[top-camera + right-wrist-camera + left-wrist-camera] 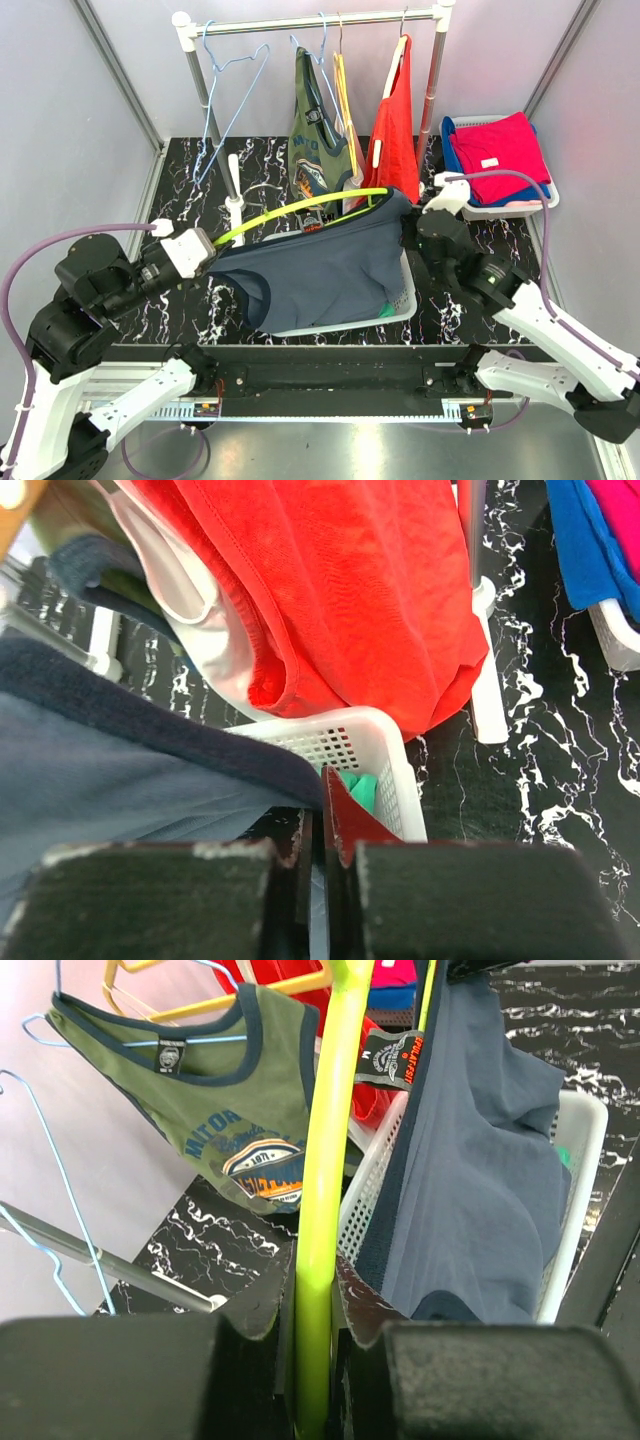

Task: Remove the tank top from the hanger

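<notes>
- Over the basket point(585, 1190), the navy tank top point(320, 275) is hanging stretched between the two arms and is not yet off the lime hanger point(325, 1160)
- Left gripper point(208, 250) is clamping the hanger's rod, with its fingers closed down to a narrow gap around it and holding nothing else
- Right gripper point(410, 222) is pinching the tank top's dark hem, with its fingers pressed all but together on the cloth
- Step in hand, as judged: the top is being drawn off the hanger, right arm pulling and left arm anchoring
- Next move is calling for the right arm to carry the hem on along and clear of the hanger's far end, while the left is keeping the rod steady
- Risk: the strap may be catching on the hanger's curved end, so the pull is needing to follow the rod's line
- Black label point(390, 1058) at the tank top's neck is carrying a pale emblem and orange-red lettering, partly readable, with an "M"
- Olive top point(220, 1110) hanging behind is showing a chest print that seems to be reading "MOTOR", though this is uncertain, and its small black neck patch is unreadable
</notes>
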{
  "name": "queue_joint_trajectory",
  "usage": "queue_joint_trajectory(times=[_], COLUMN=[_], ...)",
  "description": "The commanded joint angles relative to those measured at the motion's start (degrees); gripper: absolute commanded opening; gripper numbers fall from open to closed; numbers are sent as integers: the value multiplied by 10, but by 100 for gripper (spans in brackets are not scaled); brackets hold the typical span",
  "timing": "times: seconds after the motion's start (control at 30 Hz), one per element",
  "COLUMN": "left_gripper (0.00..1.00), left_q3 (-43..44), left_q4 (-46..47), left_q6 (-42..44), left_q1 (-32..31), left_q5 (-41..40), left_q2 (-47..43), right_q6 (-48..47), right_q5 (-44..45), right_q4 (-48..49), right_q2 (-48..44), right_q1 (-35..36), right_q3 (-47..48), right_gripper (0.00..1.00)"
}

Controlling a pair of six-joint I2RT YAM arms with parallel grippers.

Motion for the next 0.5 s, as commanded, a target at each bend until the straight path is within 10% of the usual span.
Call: queue_joint_trajectory(times=[0.0, 0.47], left_gripper=[0, 0], left_q3=[52, 158], left_q4=[111, 174], left_q6=[-24, -132], left_q1=[3, 17], left_q5=[-14, 1], left_q2=[-29, 29], right_q6=[27, 144], right_q5=[54, -24], right_q4=[-107, -37], right_q2=[-11, 3], right_q1=[-31, -31], right_q3=[-32, -157], right_gripper=[0, 0])
